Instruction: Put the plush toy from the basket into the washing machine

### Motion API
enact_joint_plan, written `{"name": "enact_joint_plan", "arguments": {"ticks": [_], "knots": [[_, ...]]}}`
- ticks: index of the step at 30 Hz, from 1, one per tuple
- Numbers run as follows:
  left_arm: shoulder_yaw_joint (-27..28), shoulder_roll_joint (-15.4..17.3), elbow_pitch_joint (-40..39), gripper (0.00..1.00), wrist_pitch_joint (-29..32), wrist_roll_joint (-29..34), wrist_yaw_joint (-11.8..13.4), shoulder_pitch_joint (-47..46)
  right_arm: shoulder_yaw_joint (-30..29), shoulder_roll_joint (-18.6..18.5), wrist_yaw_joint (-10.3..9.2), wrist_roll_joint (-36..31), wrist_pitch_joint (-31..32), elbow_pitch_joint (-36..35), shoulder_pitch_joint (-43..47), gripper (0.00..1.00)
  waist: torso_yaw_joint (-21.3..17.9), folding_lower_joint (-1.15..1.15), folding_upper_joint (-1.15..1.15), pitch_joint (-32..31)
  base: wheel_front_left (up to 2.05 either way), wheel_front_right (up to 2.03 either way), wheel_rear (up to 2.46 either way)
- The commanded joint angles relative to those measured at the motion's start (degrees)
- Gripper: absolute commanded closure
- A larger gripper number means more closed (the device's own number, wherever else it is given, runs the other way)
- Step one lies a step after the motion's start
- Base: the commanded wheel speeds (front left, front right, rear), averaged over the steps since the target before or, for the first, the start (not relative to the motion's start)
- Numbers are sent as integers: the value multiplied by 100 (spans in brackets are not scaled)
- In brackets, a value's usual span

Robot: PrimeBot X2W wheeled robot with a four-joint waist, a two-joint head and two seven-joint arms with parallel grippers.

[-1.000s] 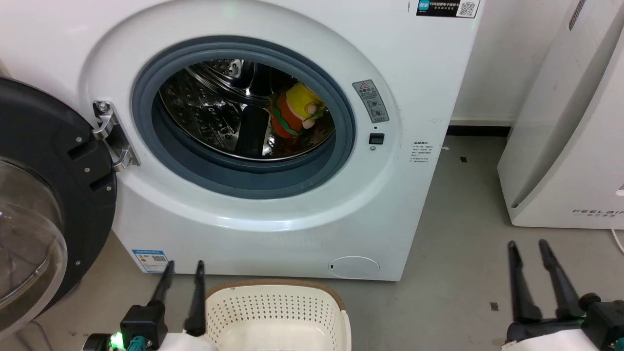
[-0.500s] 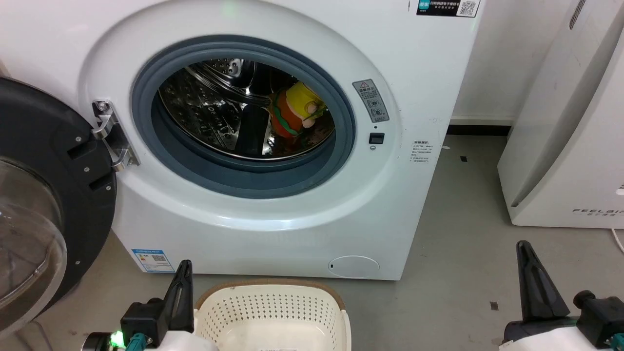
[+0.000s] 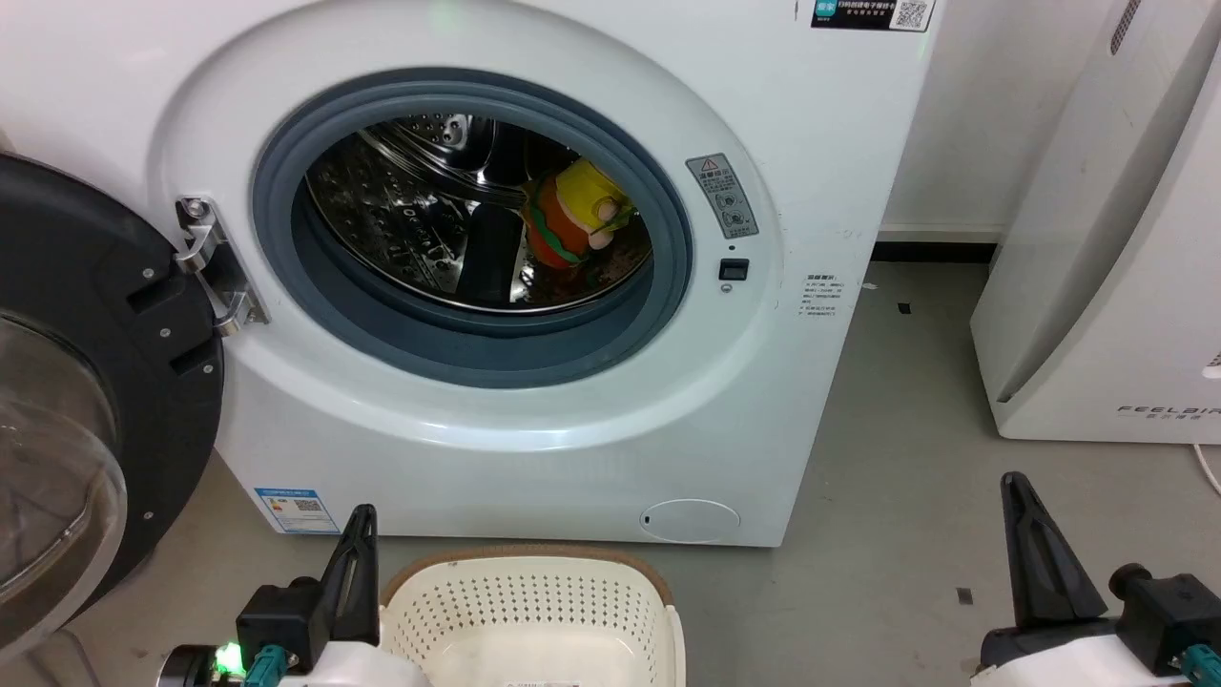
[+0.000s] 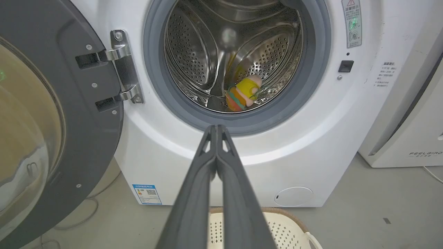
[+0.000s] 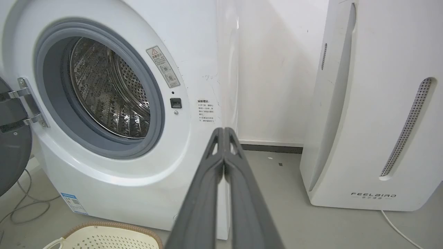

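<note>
One washing machine (image 3: 534, 458) stands on the floor (image 3: 887, 458), with one door (image 3: 86, 286) hinged at its left edge and one round cap (image 3: 690, 521) near its lower right corner. One plush toy (image 3: 572, 215) lies in its one drum (image 3: 401, 210). One basket (image 3: 525, 555), one FEELBIRD appliance (image 3: 1097, 286) — and two grippers: the left gripper (image 3: 362, 520) and the right gripper (image 3: 1013, 487).

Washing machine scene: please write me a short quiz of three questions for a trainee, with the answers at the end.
1. True or false: the plush toy lies inside the washing machine.
2. The door of the machine is: A) swung open to the left, B) shut, C) taken off and lying on the floor.
3. Fill in: the left gripper and the right gripper are both ____ (open or shut), holding nothing.

Key: 1 true; 2 A; 3 shut.
</note>
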Motion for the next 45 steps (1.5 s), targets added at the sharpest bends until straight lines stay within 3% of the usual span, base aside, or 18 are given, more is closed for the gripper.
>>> {"name": "enact_joint_plan", "arguments": {"ticks": [1, 45], "knots": [[-6, -3, -56, 100, 43, 42, 26, -46, 20, 0, -1, -16, 44, 9, -76, 100, -4, 0, 0, 2, 0, 0, 0], [-20, -8, -390, 100, 546, 144, 66, -114, 156, 0, -3, -263, 550, 23, -234, 100, -89, 0, 0, 42, 0, 0, 0]]}}
